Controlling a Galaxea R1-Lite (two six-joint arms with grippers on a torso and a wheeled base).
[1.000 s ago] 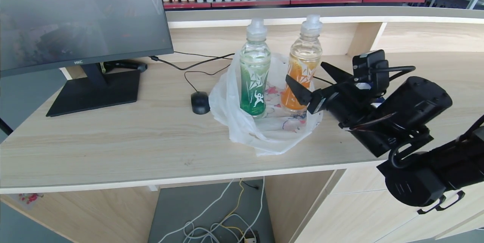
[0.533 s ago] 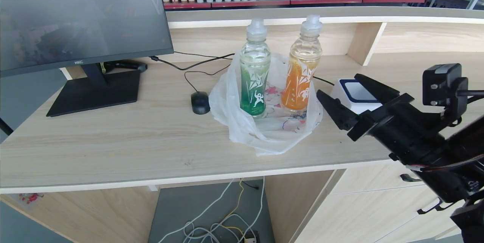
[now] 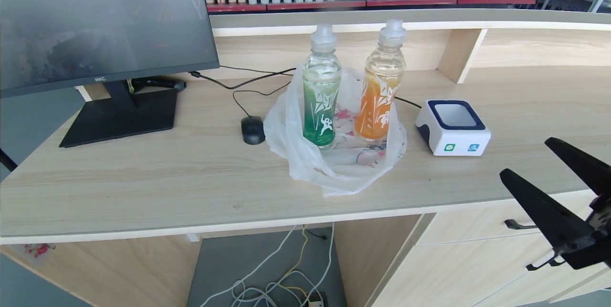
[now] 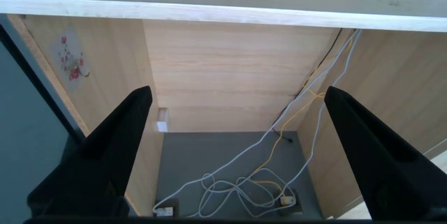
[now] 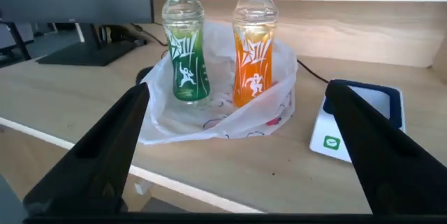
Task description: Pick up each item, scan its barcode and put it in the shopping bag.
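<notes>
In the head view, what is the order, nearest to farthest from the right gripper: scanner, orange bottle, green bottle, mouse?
From the right gripper:
1. scanner, right of the bag.
2. orange bottle, bag's right side.
3. green bottle, bag's left side.
4. mouse, left of the bag.

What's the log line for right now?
green bottle, orange bottle: standing in shopping bag | scanner: beside shopping bag | right jaws: open, empty

Bright, even light is falling across the counter. The green bottle and orange bottle are casting only faint, soft shadows. The dark monitor screen is dimly mirroring the room. The counter's front edge is bowing in the head view. The recess beneath is sitting in shade.
</notes>
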